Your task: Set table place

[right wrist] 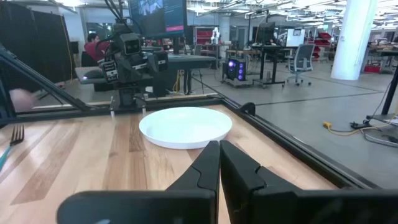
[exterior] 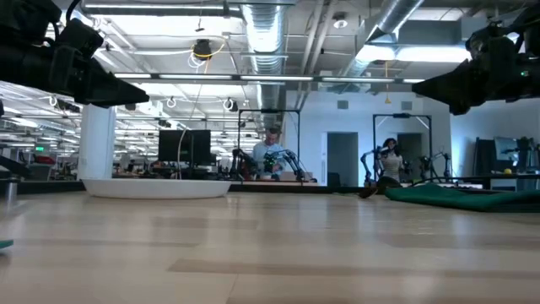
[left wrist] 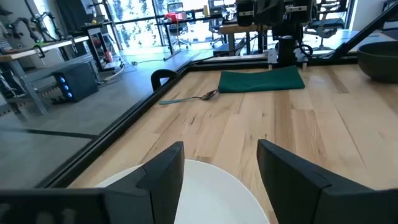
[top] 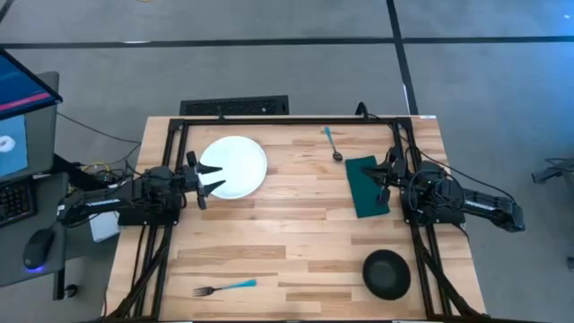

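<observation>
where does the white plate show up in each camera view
High view: white plate at the table's left, under the open left gripper.
Low view: plate at left, a low white disc on the wood.
Left wrist view: plate at the bottom edge, between the fingers.
Right wrist view: plate at centre, across the table.
Shared landmark: the green napkin, in every view but the right wrist's.
</observation>
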